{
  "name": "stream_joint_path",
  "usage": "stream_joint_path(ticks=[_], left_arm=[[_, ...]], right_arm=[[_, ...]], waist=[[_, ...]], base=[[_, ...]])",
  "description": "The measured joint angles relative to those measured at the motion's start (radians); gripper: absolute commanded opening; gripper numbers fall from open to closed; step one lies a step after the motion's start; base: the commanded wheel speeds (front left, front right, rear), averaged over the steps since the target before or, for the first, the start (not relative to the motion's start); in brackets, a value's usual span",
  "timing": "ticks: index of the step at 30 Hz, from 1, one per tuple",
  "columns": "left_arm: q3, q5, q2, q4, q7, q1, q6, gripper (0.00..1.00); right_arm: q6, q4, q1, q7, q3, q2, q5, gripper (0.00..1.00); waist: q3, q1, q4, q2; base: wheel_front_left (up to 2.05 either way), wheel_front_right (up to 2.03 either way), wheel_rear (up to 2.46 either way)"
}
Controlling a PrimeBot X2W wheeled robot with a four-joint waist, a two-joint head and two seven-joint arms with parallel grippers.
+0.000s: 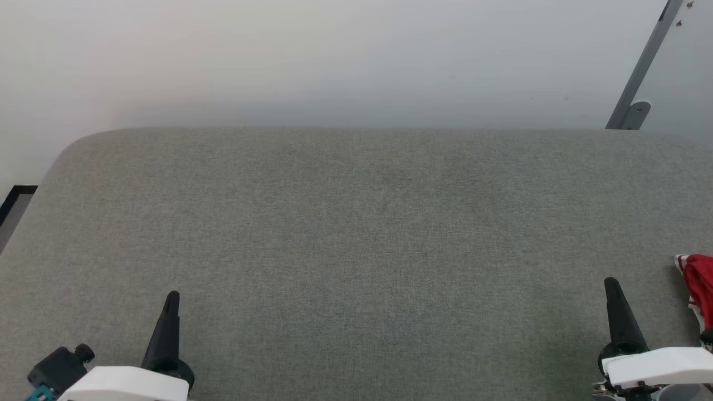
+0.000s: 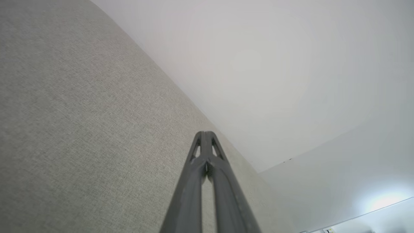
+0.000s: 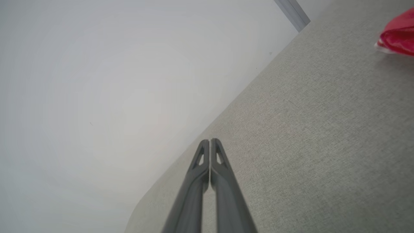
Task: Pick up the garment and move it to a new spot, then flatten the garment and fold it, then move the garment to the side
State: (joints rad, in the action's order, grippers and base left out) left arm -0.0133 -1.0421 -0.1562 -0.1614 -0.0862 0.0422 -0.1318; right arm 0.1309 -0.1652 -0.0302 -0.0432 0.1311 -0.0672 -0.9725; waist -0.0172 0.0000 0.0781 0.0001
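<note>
The garment (image 1: 697, 287), red with a bit of white striped trim, lies bunched at the far right edge of the head view, mostly cut off. Its red edge (image 3: 397, 37) also peeks into the upper right of the right wrist view. My right gripper (image 1: 611, 285) hovers just left of it, apart from the cloth, fingers pressed together and empty (image 3: 210, 141). At the lower left my left gripper (image 1: 172, 297) is far from the garment, shut too, with nothing between its tips (image 2: 205, 133).
A grey fabric surface (image 1: 356, 234) with a rounded far-left corner spans the scene. A pale wall (image 1: 334, 55) rises behind it. A grey metal bracket (image 1: 640, 72) leans at the back right. A strip of floor (image 1: 14, 206) shows at the left.
</note>
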Motion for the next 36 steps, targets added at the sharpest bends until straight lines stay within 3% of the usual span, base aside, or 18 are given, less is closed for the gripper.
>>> stream_joint_path(ticks=[36], left_arm=[[0.054,-0.330,0.048,-0.047,0.097,-0.078,0.000,0.00]], right_arm=[[0.000,-0.043,0.074,0.088,-0.008,0.008,-0.355,0.00]], waist=[[0.010,0.0000,-0.037,0.0000]], base=[[0.00,0.00,0.00]])
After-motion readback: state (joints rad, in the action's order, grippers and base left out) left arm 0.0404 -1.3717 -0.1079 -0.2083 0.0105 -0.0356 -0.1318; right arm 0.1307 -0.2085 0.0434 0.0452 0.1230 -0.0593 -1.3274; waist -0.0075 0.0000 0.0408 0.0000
